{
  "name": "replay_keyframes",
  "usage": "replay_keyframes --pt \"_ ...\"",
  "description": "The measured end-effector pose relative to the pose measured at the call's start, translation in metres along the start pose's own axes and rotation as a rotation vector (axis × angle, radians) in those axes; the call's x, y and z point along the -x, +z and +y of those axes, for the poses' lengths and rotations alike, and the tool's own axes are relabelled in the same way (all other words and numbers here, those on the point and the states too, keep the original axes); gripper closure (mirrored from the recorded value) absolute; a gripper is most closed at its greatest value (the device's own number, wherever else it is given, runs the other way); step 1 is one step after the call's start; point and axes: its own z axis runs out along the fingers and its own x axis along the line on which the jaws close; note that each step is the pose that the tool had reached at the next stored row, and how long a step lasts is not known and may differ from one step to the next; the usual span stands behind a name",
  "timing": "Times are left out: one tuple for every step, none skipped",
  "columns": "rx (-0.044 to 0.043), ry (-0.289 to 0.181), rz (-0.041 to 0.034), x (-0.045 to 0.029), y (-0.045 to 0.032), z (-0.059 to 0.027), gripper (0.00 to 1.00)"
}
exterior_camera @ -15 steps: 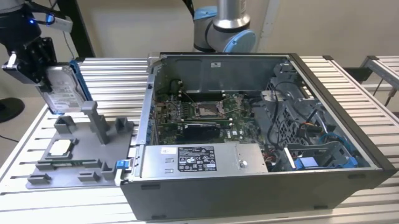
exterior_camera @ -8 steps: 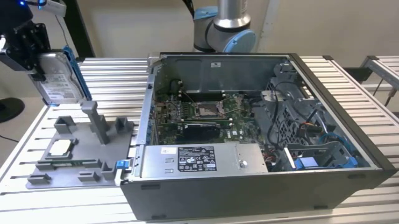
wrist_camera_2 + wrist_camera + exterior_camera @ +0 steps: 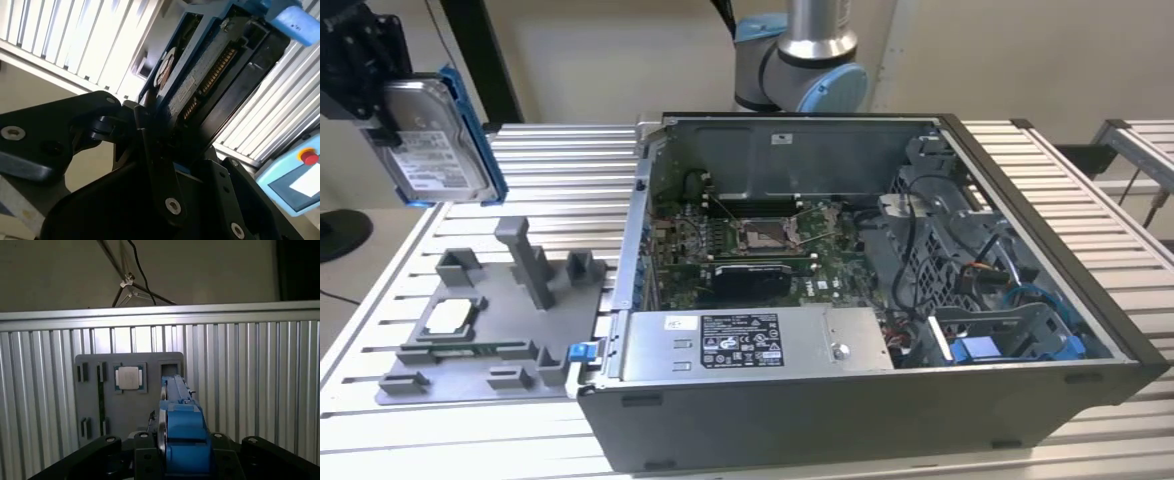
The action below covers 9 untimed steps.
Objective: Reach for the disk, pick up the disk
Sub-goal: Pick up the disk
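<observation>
The disk [image 3: 434,140], a flat silver hard drive with a white label and a blue bracket along its edges, hangs upright in the air at the exterior view's far left, well above the slatted table. My black gripper [image 3: 384,100] is shut on its upper end. In the second wrist view the disk [image 3: 200,75] runs away from the gripper [image 3: 150,137], its connector edge showing. In the first wrist view I see the disk [image 3: 182,425] edge-on, with the gripper [image 3: 175,455] clamped on both sides.
A grey fixture plate [image 3: 494,325] with upright posts and a small square chip [image 3: 447,318] lies under the disk. The open computer case [image 3: 854,270] stands at the exterior view's right, a grey box with a sticker [image 3: 747,345] inside. A control pendant [image 3: 300,175] lies nearby.
</observation>
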Motion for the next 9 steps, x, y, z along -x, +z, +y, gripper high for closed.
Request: replay_keyframes --pt "-0.0001 0.000 0.0000 0.0000 -0.0029 0.0000 1.00" --pt "-0.0001 0.000 0.0000 0.0000 -0.0059 0.0000 1.00" --pt "-0.0001 0.000 0.0000 0.0000 -0.0090 -0.0001 1.00" --pt "0.0000 0.000 0.0000 0.0000 -0.0117 -0.0001 1.00" --pt "-0.0001 0.000 0.0000 0.0000 -0.0145 -0.0001 1.00" --pt "-0.0001 0.000 0.0000 0.0000 -0.0172 -0.0001 1.00" --pt "-0.0001 0.000 0.0000 0.0001 -0.0197 -0.0001 1.00" --pt "-0.0001 0.000 0.0000 0.0000 -0.0222 -0.0001 1.00" --pt "0.0000 0.000 0.0000 0.0000 -0.0246 -0.0001 1.00"
